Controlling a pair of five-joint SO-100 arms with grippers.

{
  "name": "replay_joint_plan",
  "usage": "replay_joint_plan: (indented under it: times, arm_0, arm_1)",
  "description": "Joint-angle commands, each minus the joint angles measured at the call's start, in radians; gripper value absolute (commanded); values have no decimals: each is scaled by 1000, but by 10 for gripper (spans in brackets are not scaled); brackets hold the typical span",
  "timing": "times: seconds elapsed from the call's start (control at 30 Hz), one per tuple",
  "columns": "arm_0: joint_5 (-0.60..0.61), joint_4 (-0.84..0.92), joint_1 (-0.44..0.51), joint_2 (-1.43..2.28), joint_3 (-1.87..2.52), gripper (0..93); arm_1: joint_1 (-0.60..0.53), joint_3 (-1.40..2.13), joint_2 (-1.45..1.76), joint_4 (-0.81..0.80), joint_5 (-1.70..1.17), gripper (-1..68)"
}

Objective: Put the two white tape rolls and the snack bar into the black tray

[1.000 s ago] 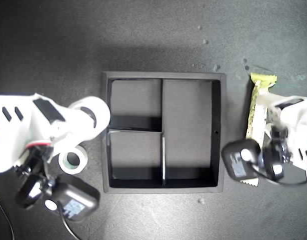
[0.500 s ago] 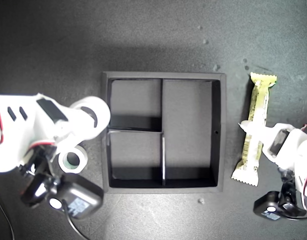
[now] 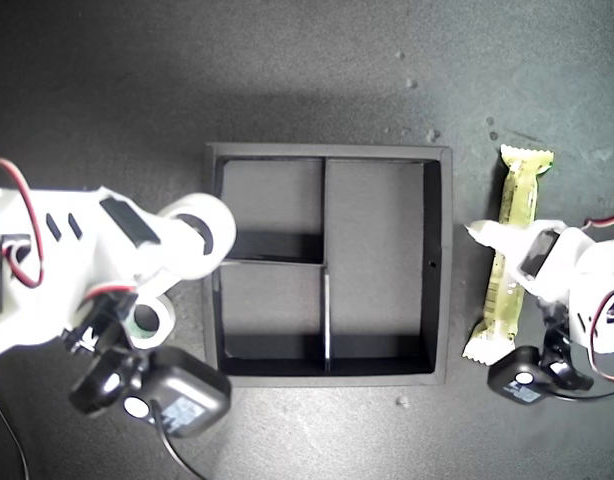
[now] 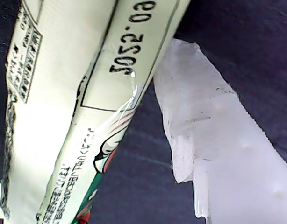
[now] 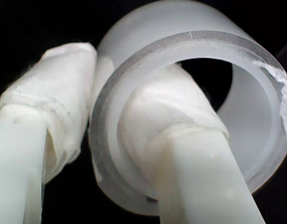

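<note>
Dark grey matting (image 3: 317,60) forms the work surface, with the black tray (image 3: 436,262) at its centre. My second gripper (image 3: 209,238) is clamped on the larger roll (image 3: 225,222): one finger (image 5: 181,154) passes through the hole, the other presses the outer wall. That roll is held over the tray's wall on the exterior view's left. The smaller roll (image 3: 147,318) lies on the matting just outside that same wall, partly hidden under the arm. The bar (image 3: 511,262) lies outside the tray's opposite wall, parallel to it. My first gripper (image 3: 492,245) is at the bar's middle; one finger (image 4: 213,140) shows beside the wrapper, and whether the jaws grip it cannot be determined.
</note>
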Motion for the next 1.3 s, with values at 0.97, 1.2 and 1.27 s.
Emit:
replay_joint_plan:
  times: [0.97, 1.2, 1.27]
  arm_0:
    - [43, 37, -51, -115, -247, 0]
    - [35, 37, -54, -324, -417, 2]
    - [34, 37, -58, -376, -453, 2]
  arm_1:
    - [-75, -1325, -436, 342, -476, 12]
    - [-67, -1359, -502, 250, -482, 17]
    - [-71, -1342, -502, 230, -479, 17]
